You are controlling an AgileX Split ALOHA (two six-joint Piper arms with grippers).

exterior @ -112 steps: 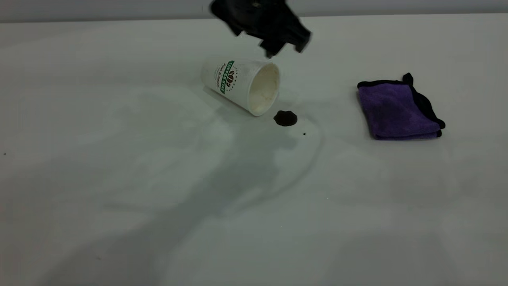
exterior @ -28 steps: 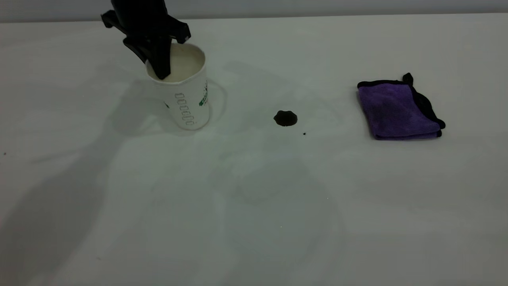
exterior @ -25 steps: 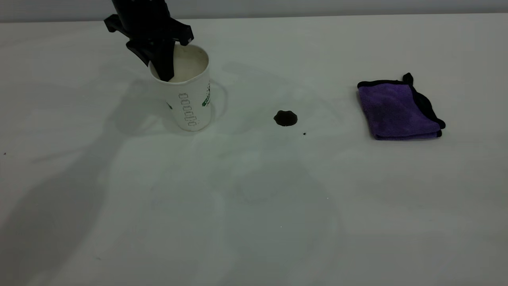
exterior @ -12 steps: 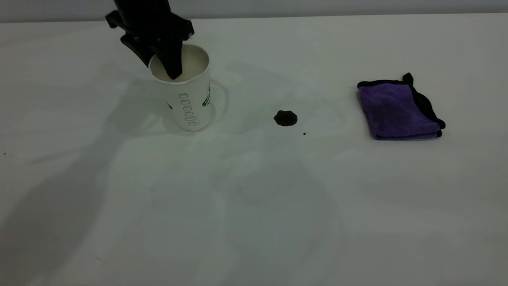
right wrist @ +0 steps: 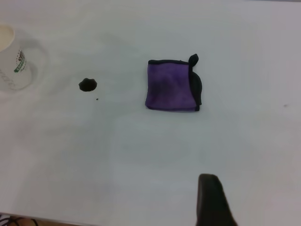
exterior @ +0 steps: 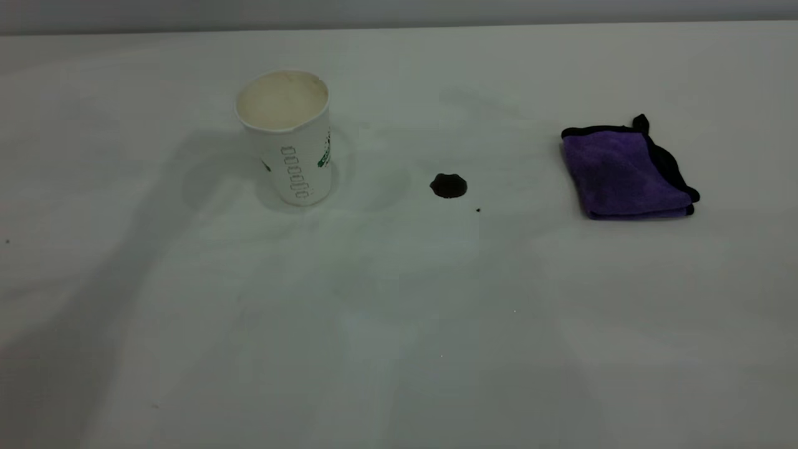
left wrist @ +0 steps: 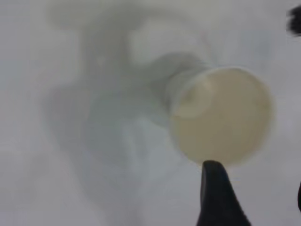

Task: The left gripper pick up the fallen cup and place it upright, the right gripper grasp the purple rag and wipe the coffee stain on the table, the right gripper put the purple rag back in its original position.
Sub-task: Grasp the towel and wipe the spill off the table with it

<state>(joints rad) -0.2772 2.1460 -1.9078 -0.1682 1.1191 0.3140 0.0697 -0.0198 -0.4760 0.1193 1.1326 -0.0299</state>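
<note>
White embossed paper cup [exterior: 285, 138] upright on matte white table [exterior: 399, 324], w/ folded purple microfibre rag [exterior: 626, 169] well apart. Dark brown coffee stain [exterior: 448, 186] btwn them. Left gripper [left wrist: 256, 200] above cup, fingers apart, holding nothing; right gripper [right wrist: 214, 200] high over table, part open.

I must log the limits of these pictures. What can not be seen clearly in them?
- White paper cup: round logo turned away in the exterior view; blurred in the left wrist view.
- Left tool: only one black fingertip shows, cut by the edge.
- Right tool: the same, one fingertip.
- Tiny dark speck: too small to identify.
</note>
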